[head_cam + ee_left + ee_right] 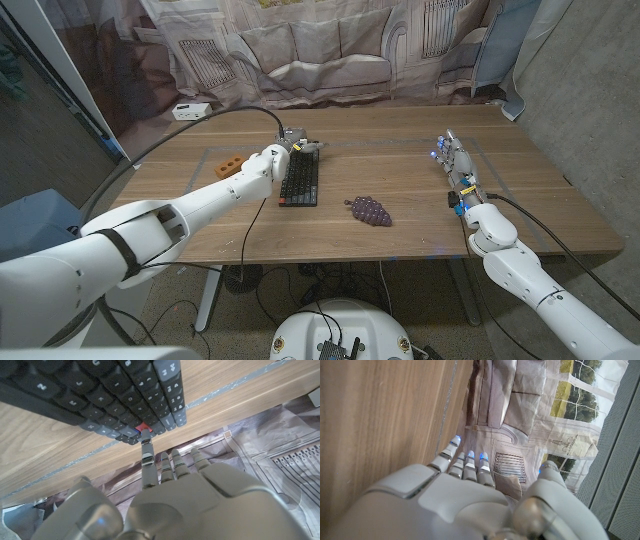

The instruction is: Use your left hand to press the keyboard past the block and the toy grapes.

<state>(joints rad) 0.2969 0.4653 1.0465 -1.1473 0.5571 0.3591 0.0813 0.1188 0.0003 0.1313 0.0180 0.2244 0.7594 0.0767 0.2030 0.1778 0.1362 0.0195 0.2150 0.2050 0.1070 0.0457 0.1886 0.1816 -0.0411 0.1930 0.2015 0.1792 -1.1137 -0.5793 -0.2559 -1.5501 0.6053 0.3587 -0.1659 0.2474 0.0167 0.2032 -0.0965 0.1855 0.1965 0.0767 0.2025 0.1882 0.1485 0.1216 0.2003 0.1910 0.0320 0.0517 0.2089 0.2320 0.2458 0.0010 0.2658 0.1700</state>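
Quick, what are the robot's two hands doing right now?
Left hand: holds nothing; one fingertip pressing a key on the keyboard.
Right hand: open, holding nothing.

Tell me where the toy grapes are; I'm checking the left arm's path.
In the head view the toy grapes lie near the table's middle, just right of the keyboard, apart from it.

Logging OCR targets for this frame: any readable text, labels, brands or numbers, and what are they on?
Little text can be read with confidence.
Keyboard keycaps: white legends show in the left wrist view, tilted, some clear enough to quote, such as N and K.
Red key under the left hand fingertip: no legible mark.
White box at the table's far edge: too small to read.
Block, toy grapes, right hand: no print visible.
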